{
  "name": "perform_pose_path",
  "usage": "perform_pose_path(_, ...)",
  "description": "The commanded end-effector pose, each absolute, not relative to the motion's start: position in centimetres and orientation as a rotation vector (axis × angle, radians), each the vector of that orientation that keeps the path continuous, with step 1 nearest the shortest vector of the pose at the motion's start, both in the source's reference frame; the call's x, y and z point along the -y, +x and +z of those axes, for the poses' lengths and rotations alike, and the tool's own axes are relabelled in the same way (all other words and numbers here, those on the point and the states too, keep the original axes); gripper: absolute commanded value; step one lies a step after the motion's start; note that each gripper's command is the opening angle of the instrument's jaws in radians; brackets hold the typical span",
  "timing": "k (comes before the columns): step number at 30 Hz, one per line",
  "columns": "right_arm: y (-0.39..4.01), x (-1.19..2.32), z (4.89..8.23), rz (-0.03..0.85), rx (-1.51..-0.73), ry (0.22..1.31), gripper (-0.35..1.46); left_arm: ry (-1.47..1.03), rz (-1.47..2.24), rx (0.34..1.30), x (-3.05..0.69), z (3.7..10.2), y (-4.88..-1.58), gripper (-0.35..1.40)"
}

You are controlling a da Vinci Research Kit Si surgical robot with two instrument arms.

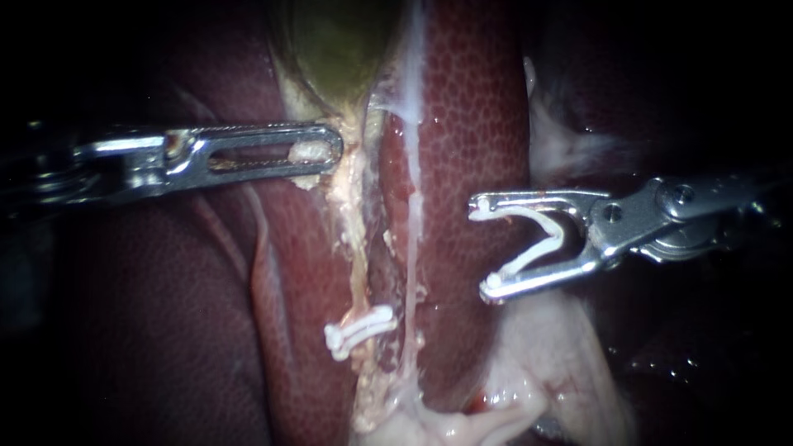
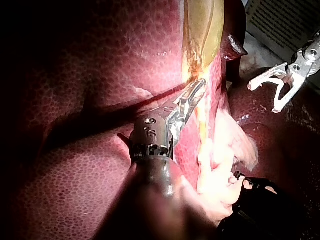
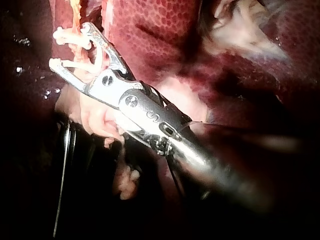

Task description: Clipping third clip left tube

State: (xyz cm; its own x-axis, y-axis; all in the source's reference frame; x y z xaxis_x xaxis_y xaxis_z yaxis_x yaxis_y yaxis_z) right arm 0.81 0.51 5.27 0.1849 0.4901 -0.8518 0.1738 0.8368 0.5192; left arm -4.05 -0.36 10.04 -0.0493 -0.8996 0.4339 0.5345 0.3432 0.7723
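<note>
Clamping pale tissue (image 1: 310,153) at the neck of the greenish gallbladder (image 1: 339,49), the slotted steel left instrument (image 1: 330,153) shows clenched jaws in the endoscope view, while the right instrument (image 1: 483,248) cradles in wide-spread jaws an open white V-shaped clip (image 1: 537,239), apart from the pale yellowish left tube (image 1: 357,239), which bears a closed white clip (image 1: 359,329). From the left wrist, the left instrument (image 2: 195,90) pinches that tissue, the right instrument (image 2: 262,97) well apart. From the right wrist, both jaws of the right instrument (image 3: 67,45) touch the V-shaped clip (image 3: 75,63).

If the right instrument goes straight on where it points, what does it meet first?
Probably the thin pale tube, which lies before the clipped tube, over the liver; depth is unclear.
</note>
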Motion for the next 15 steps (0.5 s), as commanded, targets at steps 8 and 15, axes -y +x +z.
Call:
perform_pose_path(8,0.81,-0.51,5.27,0.242,-1.389,0.582,0.6,0.431,-1.221,1.089,0.37,10.01,-4.0,-0.21)
perform_pose_path(15,0.81,-0.52,5.27,0.243,-1.389,0.582,0.6,0.445,-1.22,1.087,0.31,9.85,-3.88,-0.2)
